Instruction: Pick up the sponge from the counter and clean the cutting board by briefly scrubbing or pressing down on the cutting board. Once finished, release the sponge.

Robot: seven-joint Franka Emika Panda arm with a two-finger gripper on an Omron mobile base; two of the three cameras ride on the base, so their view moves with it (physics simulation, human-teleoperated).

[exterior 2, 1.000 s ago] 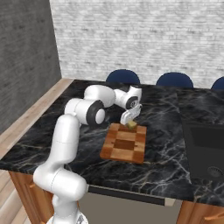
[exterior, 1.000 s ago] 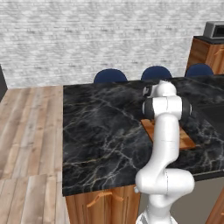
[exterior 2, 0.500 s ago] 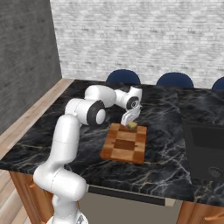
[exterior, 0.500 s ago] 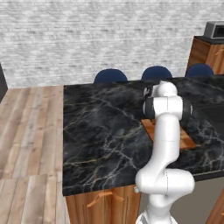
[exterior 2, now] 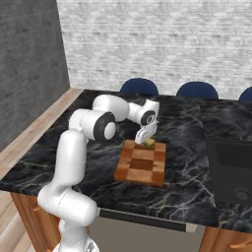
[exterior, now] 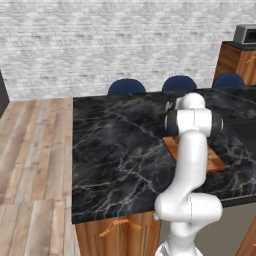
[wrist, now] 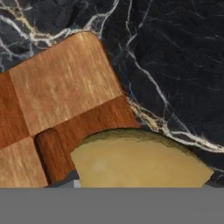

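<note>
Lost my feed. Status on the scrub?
Gripper shut on sponge. Sponge at cutting board's far edge, partly over counter. Nothing in the way.

A kitchen: black marble counter (exterior: 120, 145) over wooden cabinets (exterior: 117, 232), blue stools (exterior 2: 139, 86) behind, a brick wall (exterior: 115, 45)
</note>
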